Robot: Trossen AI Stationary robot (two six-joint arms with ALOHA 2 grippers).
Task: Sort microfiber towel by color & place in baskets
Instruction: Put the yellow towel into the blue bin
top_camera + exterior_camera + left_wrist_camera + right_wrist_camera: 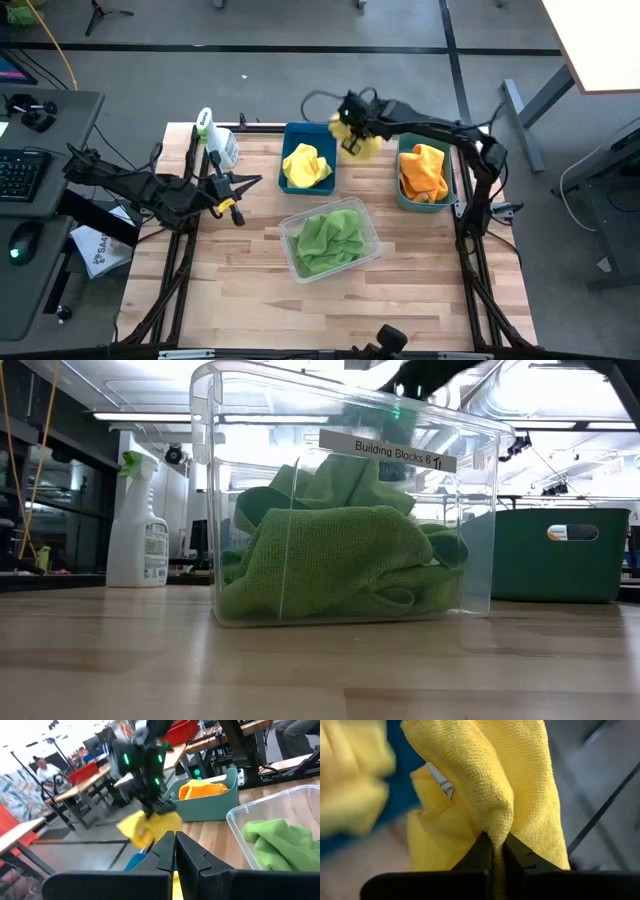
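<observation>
The right gripper (352, 128) is pinched tight on a yellow towel (485, 795), which hangs just past the blue basket (309, 168) on the side toward the teal-green basket (425, 175); the left gripper (232, 195), its fingers pressed together on nothing, waits on the blue basket's other side, near the spray bottle (215, 138). Another yellow towel (306, 166) lies in the blue basket, an orange one (424, 170) in the teal-green, and green ones (340, 550) in the clear basket (470, 510); from the low view the blue basket is hidden behind the clear one. The wooden table (250, 290) is pale, with desks and a seated person (47, 770) in the blurred room beyond.
</observation>
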